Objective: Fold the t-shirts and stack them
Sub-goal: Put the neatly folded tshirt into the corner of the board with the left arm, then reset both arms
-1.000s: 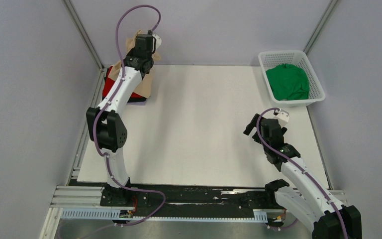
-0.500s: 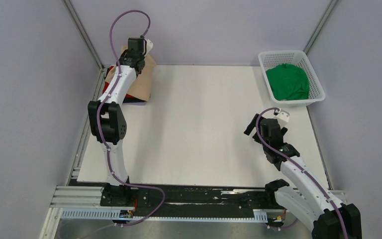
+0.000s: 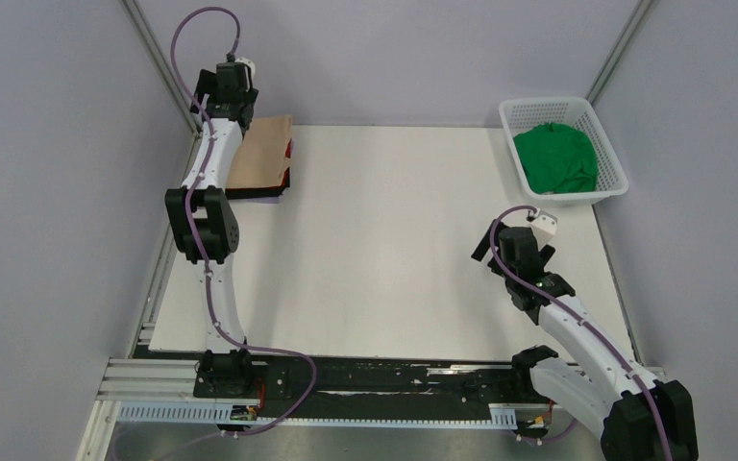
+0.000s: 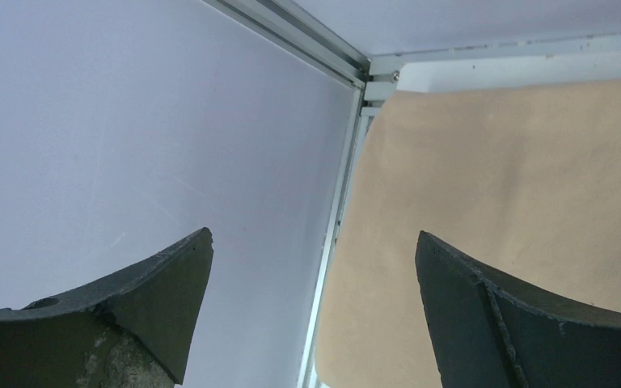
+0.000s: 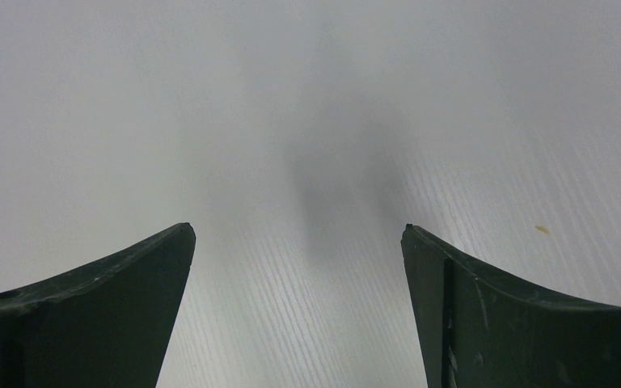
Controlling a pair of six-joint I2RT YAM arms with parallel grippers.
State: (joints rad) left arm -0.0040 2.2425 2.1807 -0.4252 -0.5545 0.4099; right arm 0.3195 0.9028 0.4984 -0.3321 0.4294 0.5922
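A folded stack lies at the table's back left: a beige-tan t-shirt (image 3: 261,152) on top, a red t-shirt edge (image 3: 291,149) and a black t-shirt (image 3: 261,193) under it. A crumpled green t-shirt (image 3: 559,158) lies in the white basket (image 3: 548,103) at the back right. My left gripper (image 3: 237,108) hangs open and empty over the stack's left edge; the left wrist view shows it (image 4: 314,234) above the beige shirt (image 4: 517,178). My right gripper (image 3: 500,257) is open and empty over bare table, as the right wrist view (image 5: 297,228) shows.
Grey enclosure walls stand close on the left (image 4: 129,121) and right, with a metal frame post (image 4: 335,218) beside the stack. The white tabletop (image 3: 384,250) spans the middle. A black rail (image 3: 375,379) holds the arm bases at the near edge.
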